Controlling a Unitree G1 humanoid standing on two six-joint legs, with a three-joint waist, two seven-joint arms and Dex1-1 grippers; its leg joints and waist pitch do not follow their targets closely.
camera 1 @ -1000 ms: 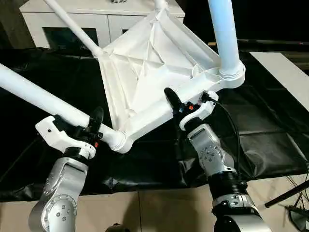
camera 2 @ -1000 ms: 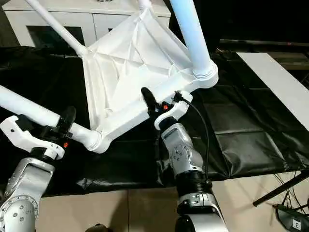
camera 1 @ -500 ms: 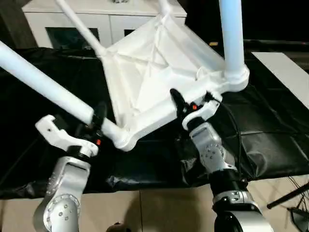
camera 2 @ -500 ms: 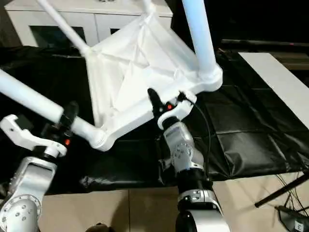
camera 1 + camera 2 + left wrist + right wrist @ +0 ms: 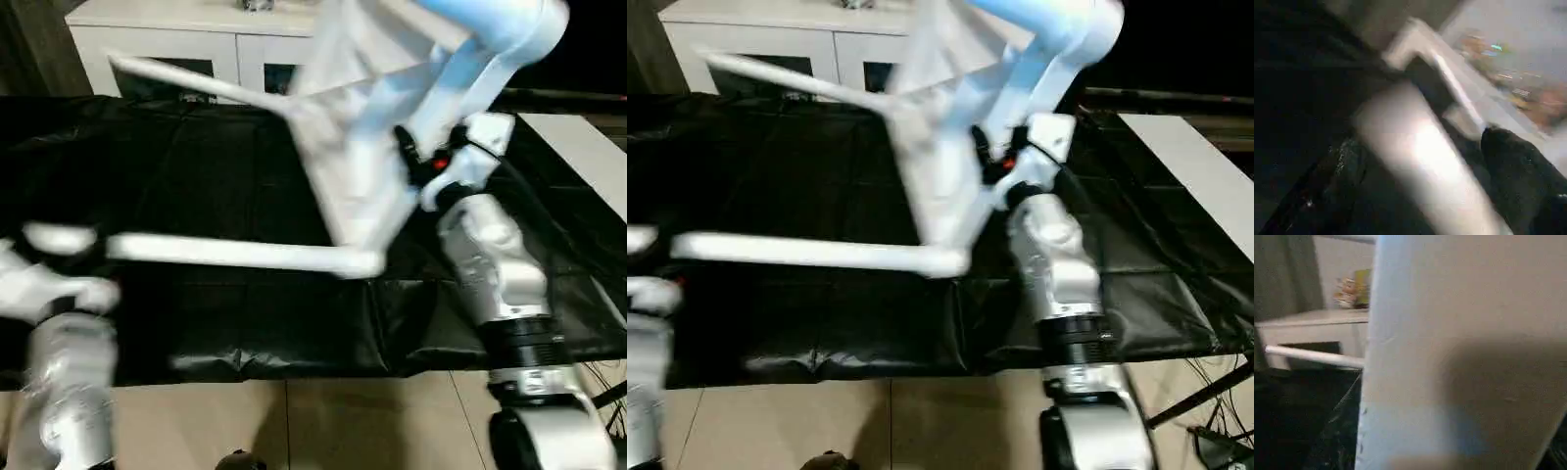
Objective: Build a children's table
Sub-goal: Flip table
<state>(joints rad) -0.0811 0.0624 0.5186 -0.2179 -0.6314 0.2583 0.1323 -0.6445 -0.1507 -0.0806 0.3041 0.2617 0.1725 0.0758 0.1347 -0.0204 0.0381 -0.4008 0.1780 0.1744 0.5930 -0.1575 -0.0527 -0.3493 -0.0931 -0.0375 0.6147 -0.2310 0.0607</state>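
Your right gripper (image 5: pixel 416 162) still clamps the table (image 5: pixel 358 147), now swung up on edge above the black sheet (image 5: pixel 196 176), while your left gripper's state I cannot tell, so 1 leg (image 5: pixel 235 255) likely hangs free.

**Background stuff around the work area**

Black sheet (image 5: pixel 196 196) spread over the work table, wrinkled along its near edge. White cabinet (image 5: pixel 167 39) with glass-fronted doors at the back. Long flat white board (image 5: pixel 588 147) on the right. Pale floor tiles (image 5: pixel 294 421) up front, cables (image 5: pixel 1215 431) bottom right.
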